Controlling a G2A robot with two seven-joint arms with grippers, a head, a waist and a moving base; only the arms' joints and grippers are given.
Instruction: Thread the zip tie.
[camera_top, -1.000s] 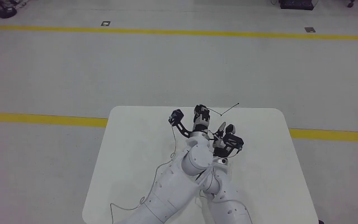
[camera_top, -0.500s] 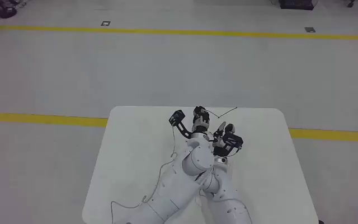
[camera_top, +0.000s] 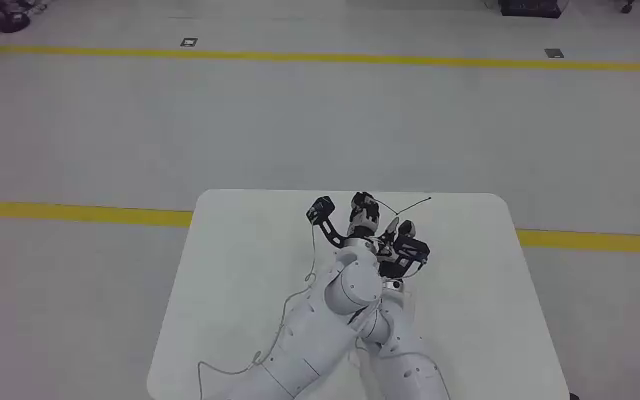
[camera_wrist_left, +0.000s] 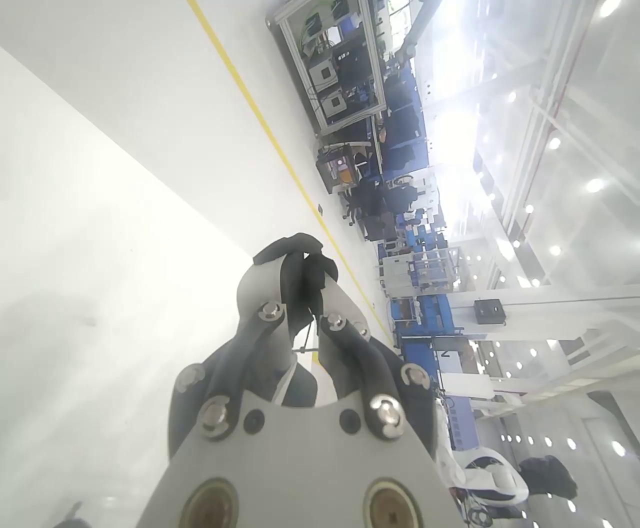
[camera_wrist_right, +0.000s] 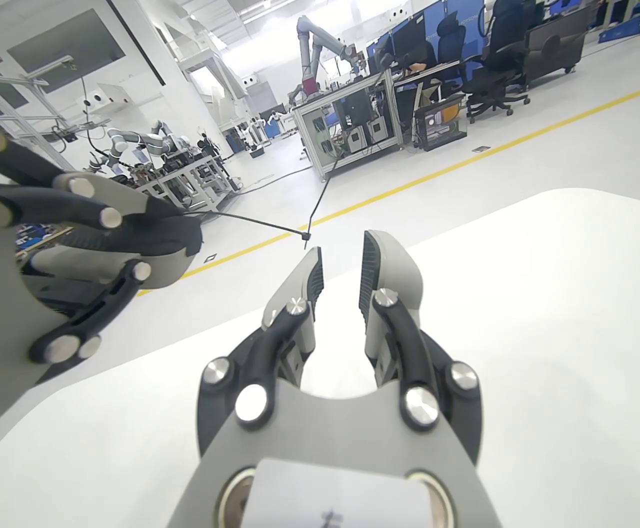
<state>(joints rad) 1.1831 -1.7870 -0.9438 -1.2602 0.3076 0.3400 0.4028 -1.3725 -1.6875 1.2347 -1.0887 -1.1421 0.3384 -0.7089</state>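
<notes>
A thin black zip tie (camera_top: 411, 205) is held in the air over the far middle of the white table (camera_top: 250, 270). My left gripper (camera_top: 365, 204) is shut on one end of it, fingertips pressed together in the left wrist view (camera_wrist_left: 305, 257). In the right wrist view the zip tie (camera_wrist_right: 260, 224) runs from the left gripper (camera_wrist_right: 192, 227) to a small head (camera_wrist_right: 306, 234), then bends up and away. My right gripper (camera_wrist_right: 342, 244) stands open just below and beside that head, touching nothing. In the top view my right gripper (camera_top: 389, 229) sits close behind the tie's bend.
The table's far edge (camera_wrist_right: 450, 220) lies just beyond both grippers, with grey floor and a yellow line (camera_top: 100, 212) past it. A thin cable (camera_top: 290, 320) trails along the left arm over the table.
The left gripper and the zip tie have drifted slightly right, and the tie's free end has dropped a little. The right gripper has closed in on the tie's bend.
</notes>
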